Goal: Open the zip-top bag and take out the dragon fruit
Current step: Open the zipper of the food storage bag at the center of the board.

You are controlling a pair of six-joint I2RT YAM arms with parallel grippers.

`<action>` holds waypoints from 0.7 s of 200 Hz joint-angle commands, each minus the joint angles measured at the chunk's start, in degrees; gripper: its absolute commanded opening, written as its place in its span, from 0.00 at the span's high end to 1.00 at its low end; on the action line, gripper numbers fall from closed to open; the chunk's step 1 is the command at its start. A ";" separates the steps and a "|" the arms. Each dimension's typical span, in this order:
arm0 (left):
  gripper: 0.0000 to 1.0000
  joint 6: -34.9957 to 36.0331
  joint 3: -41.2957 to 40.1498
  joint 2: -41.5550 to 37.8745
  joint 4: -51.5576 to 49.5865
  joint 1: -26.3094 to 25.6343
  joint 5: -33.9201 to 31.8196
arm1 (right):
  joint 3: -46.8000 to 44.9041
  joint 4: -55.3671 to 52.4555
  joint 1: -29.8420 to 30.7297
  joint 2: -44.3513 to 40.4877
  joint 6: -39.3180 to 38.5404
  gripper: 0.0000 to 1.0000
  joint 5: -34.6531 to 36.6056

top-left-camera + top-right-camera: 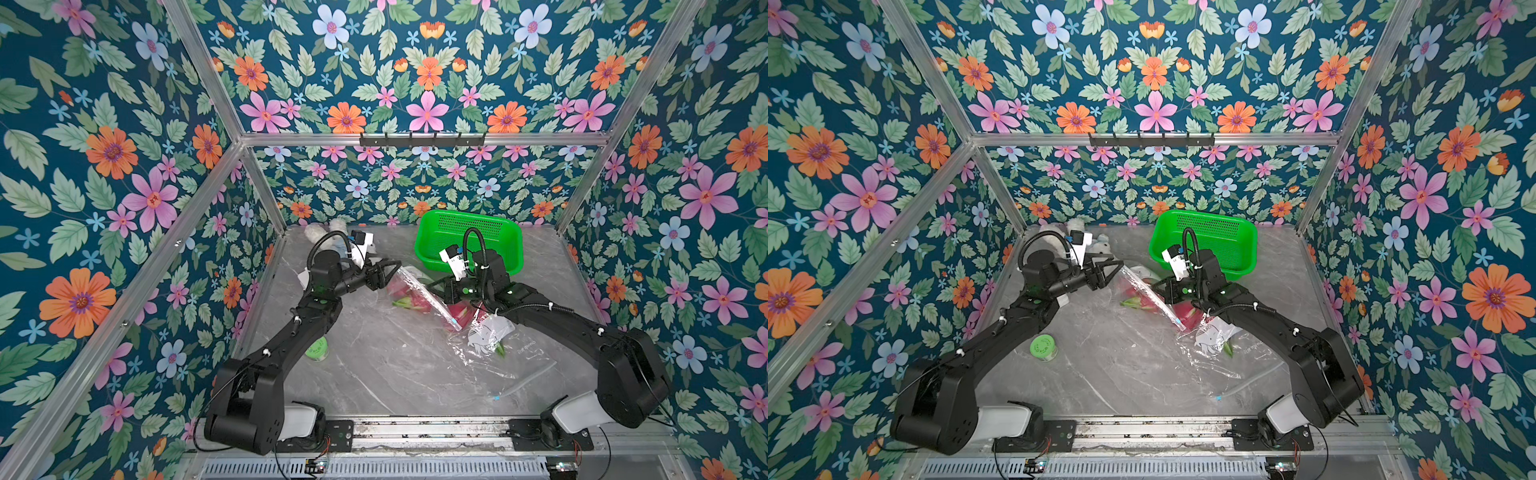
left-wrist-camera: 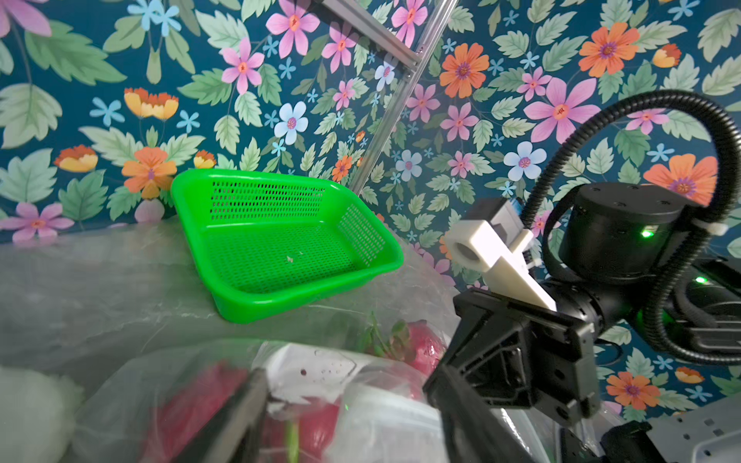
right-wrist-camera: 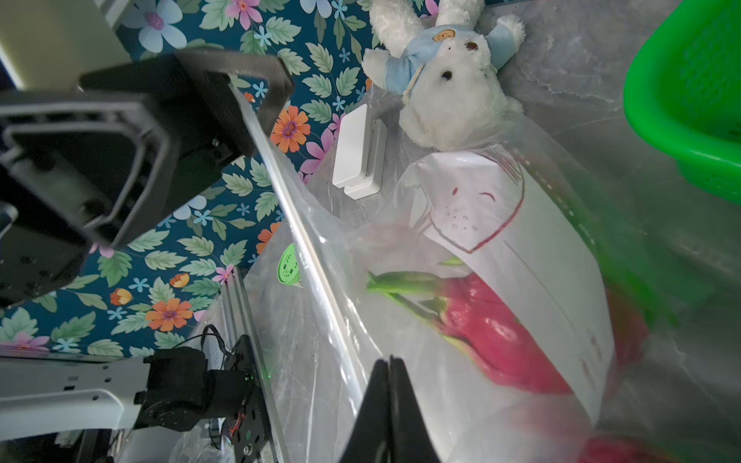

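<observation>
The clear zip-top bag stands raised at mid-table. Its zip strip runs taut from the left gripper down to the right one. Magenta dragon fruit with green scale tips lies inside, showing pink in both top views. My left gripper is at the bag's upper corner. Its fingers stand wide apart, with film and fruit between them. My right gripper is shut, tips pressed together on the bag's film near the zip strip.
An empty green basket sits at the back right, just behind the right wrist. A white plush toy and a white box lie at the back left. A green round lid is front left. Another clear bag lies flat front right.
</observation>
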 commanded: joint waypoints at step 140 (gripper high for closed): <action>0.80 -15.06 -9.00 4.87 13.02 -8.63 -2.60 | -1.99 10.20 1.06 -0.42 6.36 1.00 3.39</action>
